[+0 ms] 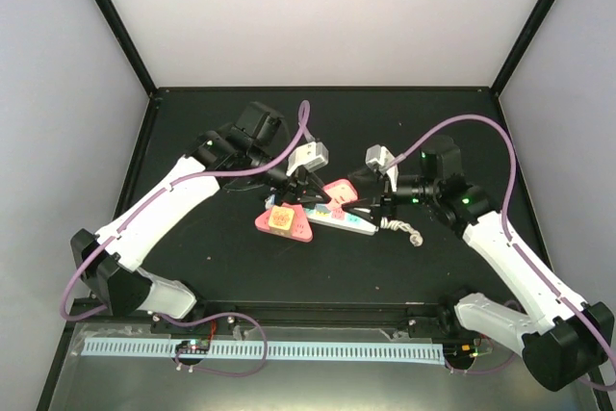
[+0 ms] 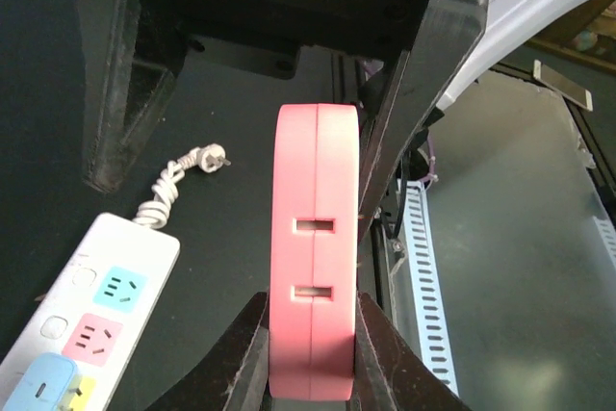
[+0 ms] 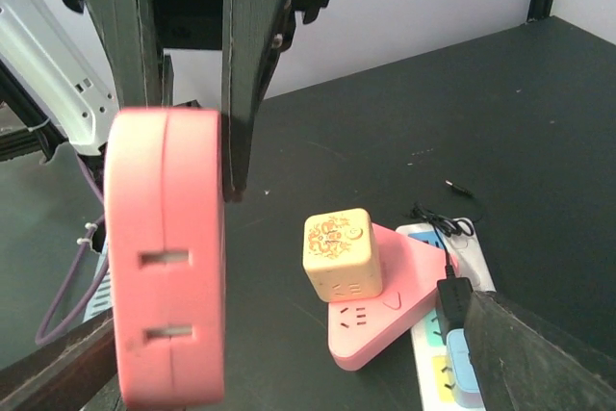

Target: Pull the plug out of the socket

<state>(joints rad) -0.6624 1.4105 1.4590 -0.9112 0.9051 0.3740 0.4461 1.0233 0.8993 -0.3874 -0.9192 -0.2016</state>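
The left gripper is clamped narrow on a pink plug, a rounded block seen edge-on with two slots in its side. It holds the block above the table and clear of the socket. In the left wrist view there is bare dark surface between the plug and the socket's white body, so the pull itself looks done. The right gripper hangs over the socket's cord end with its fingers spread wide and nothing between them but air and the plug's edge. One finger stands just beside the plug, and I cannot tell whether it touches. The socket lies flat on the table, its coiled cord trailing off its end. A black plug is seated in one outlet. A pink triangular adapter carrying a yellow cube sits at the socket's other end, and whether it is plugged in is not clear. By my reading, what is left is to carry the pink plug away from the socket and set it down.
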